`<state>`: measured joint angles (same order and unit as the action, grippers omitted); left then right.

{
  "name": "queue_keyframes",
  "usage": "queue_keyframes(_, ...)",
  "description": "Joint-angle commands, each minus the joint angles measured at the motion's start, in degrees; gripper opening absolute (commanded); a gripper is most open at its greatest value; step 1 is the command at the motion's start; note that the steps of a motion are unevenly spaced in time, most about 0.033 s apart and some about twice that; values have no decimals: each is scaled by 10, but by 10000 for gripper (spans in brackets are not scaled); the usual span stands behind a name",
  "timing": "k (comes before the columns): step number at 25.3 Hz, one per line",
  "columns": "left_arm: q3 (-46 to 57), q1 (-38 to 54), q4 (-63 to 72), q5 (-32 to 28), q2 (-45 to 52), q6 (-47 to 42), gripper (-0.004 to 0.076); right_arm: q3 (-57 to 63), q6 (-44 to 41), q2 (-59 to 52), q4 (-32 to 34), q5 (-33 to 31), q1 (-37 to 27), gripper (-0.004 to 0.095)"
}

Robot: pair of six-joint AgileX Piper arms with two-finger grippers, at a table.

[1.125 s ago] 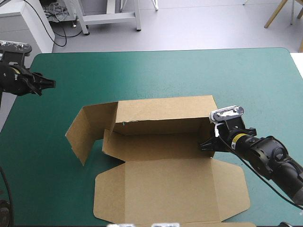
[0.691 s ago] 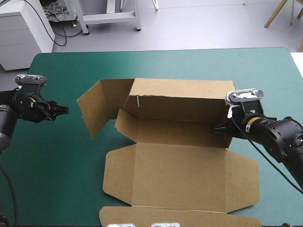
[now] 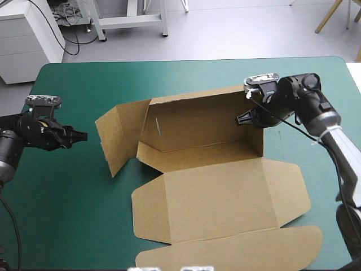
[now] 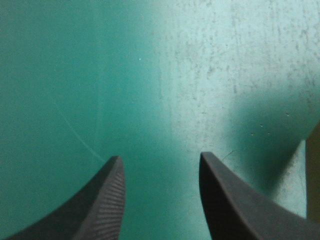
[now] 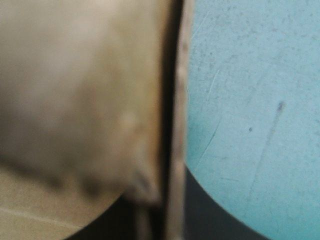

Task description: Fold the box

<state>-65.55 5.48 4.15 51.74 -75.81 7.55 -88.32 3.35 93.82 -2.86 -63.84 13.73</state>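
I'm raising the walls of the box (image 3: 214,192) at frame centre. The right gripper (image 3: 241,119) is pinching its right wall (upper right), and the left gripper (image 3: 83,135) is hanging open and empty, mid-left. Next, I judge, its splayed left side needs tucking.

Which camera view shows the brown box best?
The high view: the whole box shows, back wall raised, lid flat. The right wrist view shows only one wall's edge; the left wrist view, a brown sliver.

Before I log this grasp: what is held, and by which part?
The right gripper holds the box by its raised right wall; the left gripper, open, holds nothing.
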Motion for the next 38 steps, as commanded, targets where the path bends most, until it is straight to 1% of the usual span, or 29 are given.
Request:
queue_keyframes(1, -14, 0, 6, -24, 20, 2, 308, -75, 3, 26, -6, -7, -4, -19)
queue_keyframes(5, -14, 0, 6, -22, 20, 2, 302, -137, 5, 83, -7, -33, -4, -19)
queue_keyframes(7, -14, 0, 6, -21, 20, 2, 302, -157, 19, 101, -7, -34, -4, 8)
queue_keyframes(9, -14, 0, 6, -20, 20, 2, 302, -169, 28, 115, -11, -35, -4, 109)
queue_keyframes(10, -14, 0, 6, -17, 20, 2, 302, -173, 28, 118, -16, -34, -4, 220)
queue_keyframes(12, -14, 0, 6, -16, 20, 3, 302, -174, 31, 118, -23, -26, -4, 402)
queue_keyframes(13, -14, 0, 6, -16, 20, 3, 302, -176, 30, 113, -23, -22, -4, 526)
queue_keyframes(15, -14, 0, 6, -16, 20, 3, 302, -179, 30, 105, -23, -21, -4, 644)
queue_keyframes(16, -14, 0, 6, -16, 20, 3, 302, -180, 30, 97, -23, -21, -4, 667)
queue_keyframes(24, -14, 0, 6, -15, 20, 5, 302, -181, 28, 9, -20, -17, -4, 634)
queue_keyframes(28, -14, 0, 6, -15, 20, 5, 302, -180, 26, -62, -20, -49, -3, 634)
queue_keyframes(30, -14, 0, 6, -17, 20, 5, 302, -174, 27, -89, -20, -46, 0, 634)
queue_keyframes(33, -14, 0, 5, -20, 20, 5, 300, -141, 17, -140, 11, -25, 21, 634)
queue_keyframes(35, -14, 0, 5, -20, 20, 5, 300, -97, 2, -171, 37, -11, 40, 634)
queue_keyframes(38, -14, 0, 5, -21, 20, 5, 300, -4, -24, -211, 33, 46, 67, 634)
